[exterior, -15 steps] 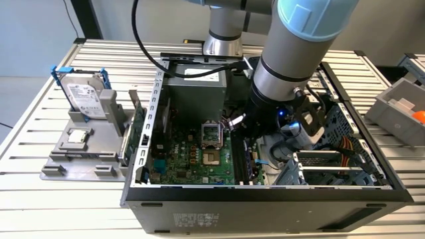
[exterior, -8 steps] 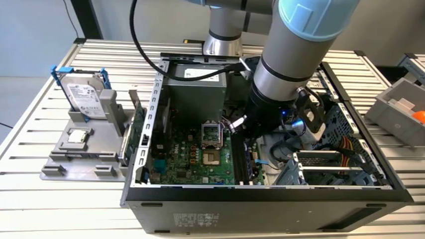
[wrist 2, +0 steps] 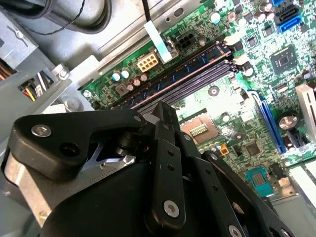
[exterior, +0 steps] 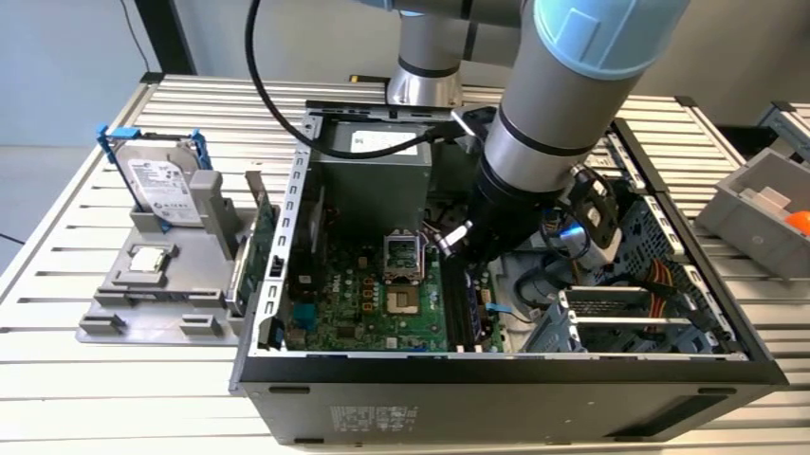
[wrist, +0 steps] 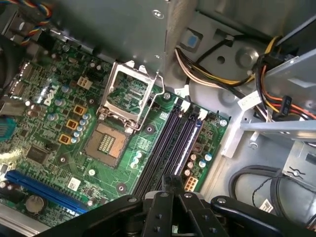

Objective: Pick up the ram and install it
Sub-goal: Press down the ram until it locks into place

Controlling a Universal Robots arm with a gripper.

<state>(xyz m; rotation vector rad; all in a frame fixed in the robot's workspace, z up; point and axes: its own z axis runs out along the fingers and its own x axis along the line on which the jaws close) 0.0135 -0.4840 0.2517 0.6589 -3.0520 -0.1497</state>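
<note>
Ram (wrist 2: 182,74) seated in motherboard (wrist: 59,123) slot, tool (wrist: 173,183) just above it.

We see the computer case (exterior: 506,379) lying open on the table (exterior: 76,398), the motherboard (exterior: 367,303) inside it; a parts tray (exterior: 158,303) carrying the hard drive (exterior: 162,188) sits toward the exterior view's left.
</note>
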